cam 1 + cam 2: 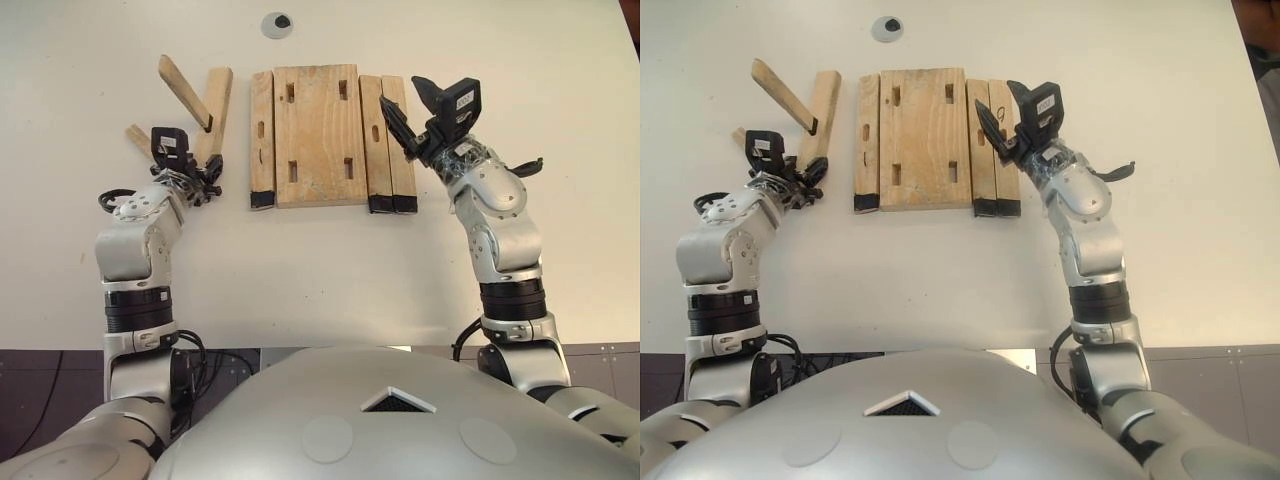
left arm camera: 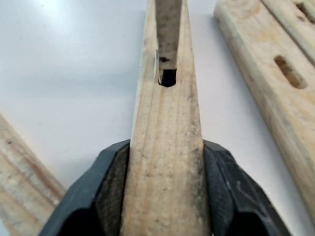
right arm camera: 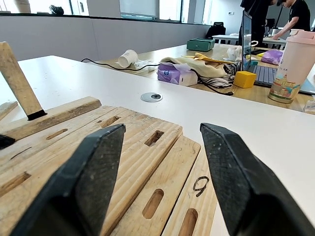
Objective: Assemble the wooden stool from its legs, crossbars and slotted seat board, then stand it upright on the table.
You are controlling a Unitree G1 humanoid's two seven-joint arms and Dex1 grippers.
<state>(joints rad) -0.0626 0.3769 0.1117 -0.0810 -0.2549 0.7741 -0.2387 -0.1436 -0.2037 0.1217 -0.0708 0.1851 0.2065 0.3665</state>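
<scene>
One leg (image 2: 167, 123) clamped, other jaws wide.
My left gripper (image 2: 166, 169) pinches the leg's near end, left of the seat board (image 1: 316, 135); stiff, light wood, I judge. My right gripper (image 3: 162, 147) gapes.

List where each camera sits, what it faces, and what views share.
Eye views: on the head, facing forward-down over the table; both arms show.
Left wrist: on the left arm, facing along the leg; left gripper jaws clamp it.
Right wrist: on the right arm, facing over the seat board between open right gripper jaws.
Shared: seat board, in eye and right wrist views.
</scene>
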